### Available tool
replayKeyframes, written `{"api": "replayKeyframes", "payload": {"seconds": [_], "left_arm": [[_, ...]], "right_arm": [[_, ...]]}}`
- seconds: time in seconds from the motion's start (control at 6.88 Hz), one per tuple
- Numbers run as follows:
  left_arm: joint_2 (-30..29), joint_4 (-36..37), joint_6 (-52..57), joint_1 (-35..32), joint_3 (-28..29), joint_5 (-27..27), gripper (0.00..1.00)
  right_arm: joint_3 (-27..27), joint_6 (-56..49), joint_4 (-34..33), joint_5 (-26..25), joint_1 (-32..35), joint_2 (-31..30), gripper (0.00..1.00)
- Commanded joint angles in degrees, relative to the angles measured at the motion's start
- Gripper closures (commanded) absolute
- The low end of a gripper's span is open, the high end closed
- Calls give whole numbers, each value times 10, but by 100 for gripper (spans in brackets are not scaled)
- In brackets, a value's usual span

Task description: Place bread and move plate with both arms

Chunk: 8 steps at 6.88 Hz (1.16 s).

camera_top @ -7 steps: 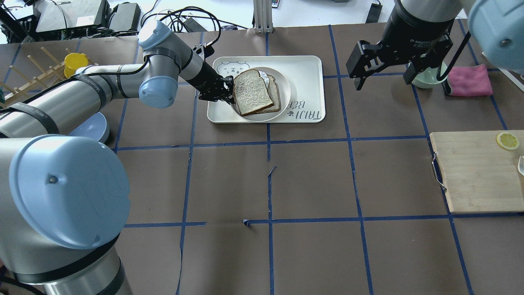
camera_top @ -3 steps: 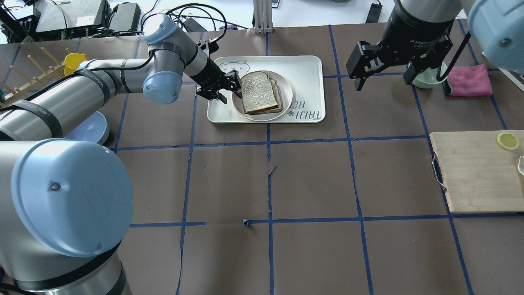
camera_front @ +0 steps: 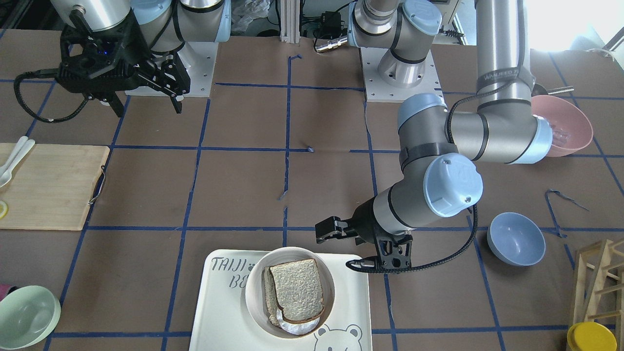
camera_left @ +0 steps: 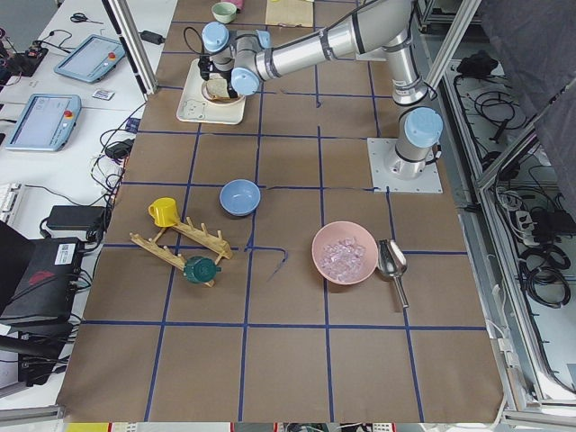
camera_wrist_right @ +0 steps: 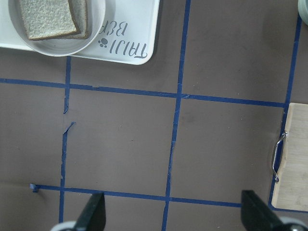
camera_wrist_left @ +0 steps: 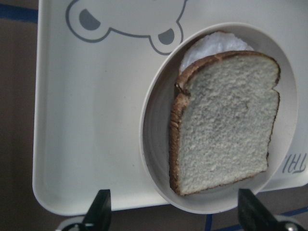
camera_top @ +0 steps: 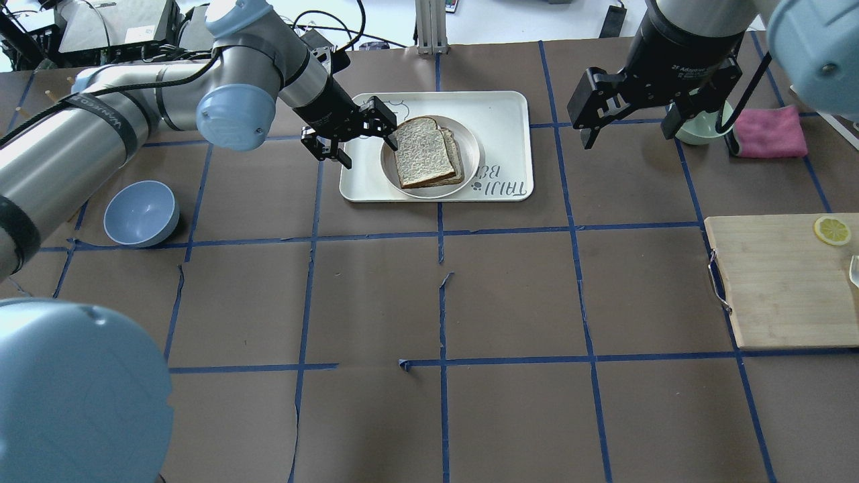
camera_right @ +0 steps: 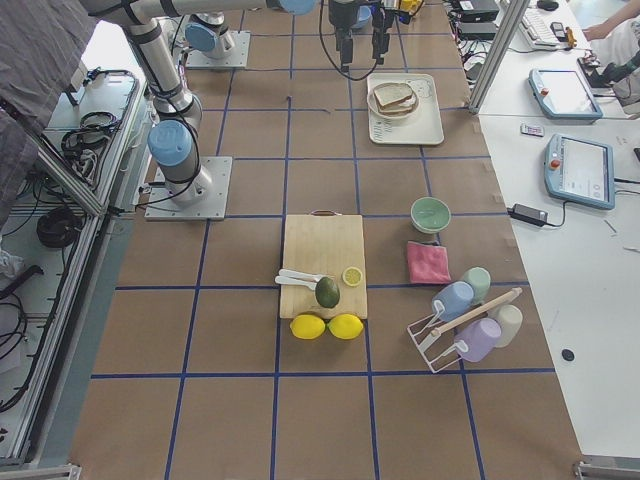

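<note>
Risk: left gripper (camera_top: 370,153) hung just beside plate (camera_top: 472,151) rim; careless descent could clip rim or nudge bread (camera_top: 421,151). Bread lay loose atop second slice (camera_top: 456,157) on plate, plate on tray (camera_top: 500,127); uneven two-arm lift could tip stack off.
Left arm stretched forward, wrist angled down, jaws wide, empty.
Right gripper (camera_top: 627,134) hovered well right of tray, jaws wide, empty.
</note>
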Motion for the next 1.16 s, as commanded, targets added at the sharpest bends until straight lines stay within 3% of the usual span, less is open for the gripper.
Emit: {"api": "replayKeyframes", "payload": {"seconds": [0.0, 0.29, 0.44, 0.58, 0.87, 1.02], "left_arm": [[116, -158, 1, -2, -6, 64, 0], [210, -237, 3, -2, -20, 121, 0], [243, -236, 7, -2, -27, 150, 0], [255, -228, 8, 0, -28, 192, 0], [251, -165, 4, 3, -26, 200, 0], [248, -169, -3, 3, -17, 203, 0]], "right_arm": [[0, 0, 0, 0, 0, 0, 0], [0, 0, -1, 0, 0, 0, 0], [0, 0, -1, 1, 0, 0, 0], [0, 0, 0, 0, 0, 0, 0], [0, 0, 0, 1, 0, 0, 0], [0, 0, 0, 1, 0, 0, 0]]}}
